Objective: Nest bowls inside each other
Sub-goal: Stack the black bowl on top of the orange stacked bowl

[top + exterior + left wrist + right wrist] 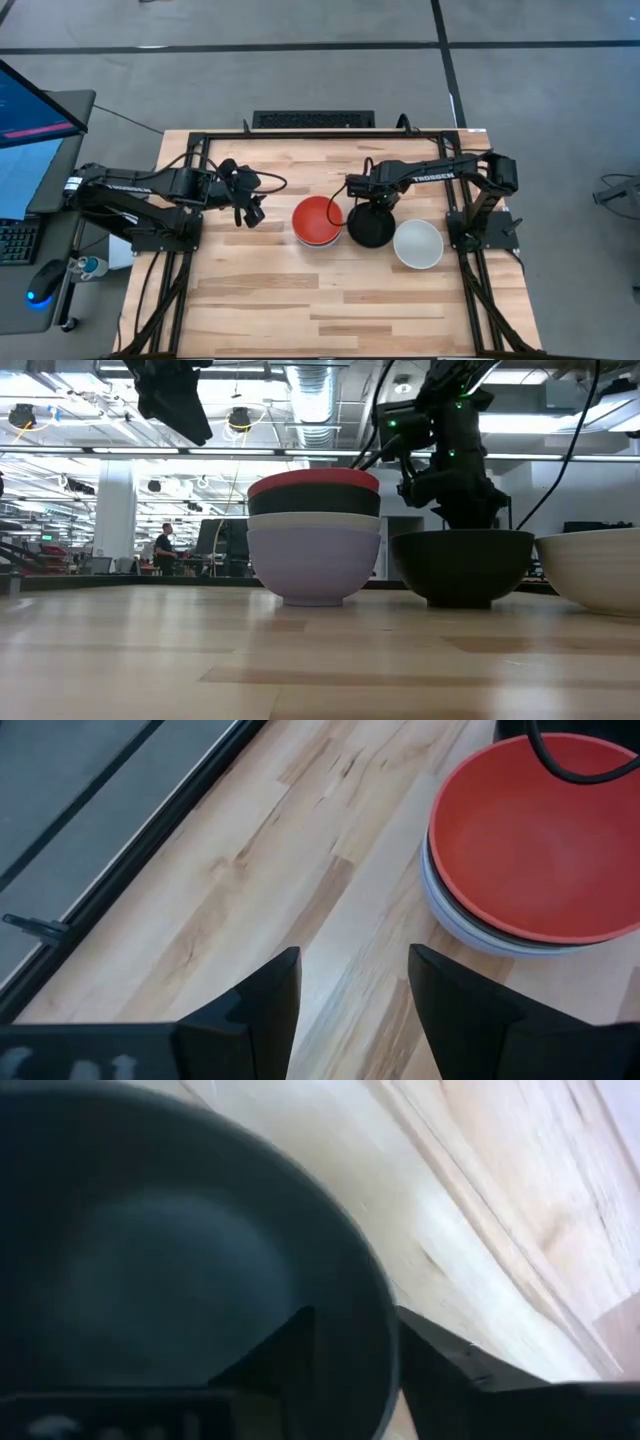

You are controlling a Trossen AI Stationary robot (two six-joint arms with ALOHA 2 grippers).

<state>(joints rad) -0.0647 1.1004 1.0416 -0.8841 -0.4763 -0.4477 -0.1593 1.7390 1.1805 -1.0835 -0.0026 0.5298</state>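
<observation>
A stack of four bowls (317, 222) sits near the middle of the high view: from table height it reads pale lavender at the bottom, then white, black, and the red bowl (313, 482) on top. Just to its right stands a loose black bowl (371, 229), and right of that, near the frame's right-centre, a loose white bowl (418, 244). So two bowls are not yet nested.

The right gripper (352, 1342) is down at the loose black bowl. Its wrist view shows one finger inside the rim and the other outside, straddling the wall, though I can't tell whether they have pinched tight on it. In the low view the bowl's foot looks planted on the table (300, 300).

The left gripper (350, 982) hangs above bare wood in the left-centre of the high view, fingers apart and holding nothing, with the stack just ahead of it.

My guess is the step in hand is picking up the black bowl. Next it needs a firm pinch on the rim, a lift clear of the red bowl's edge, then a level drop into the stack without knocking it.
</observation>
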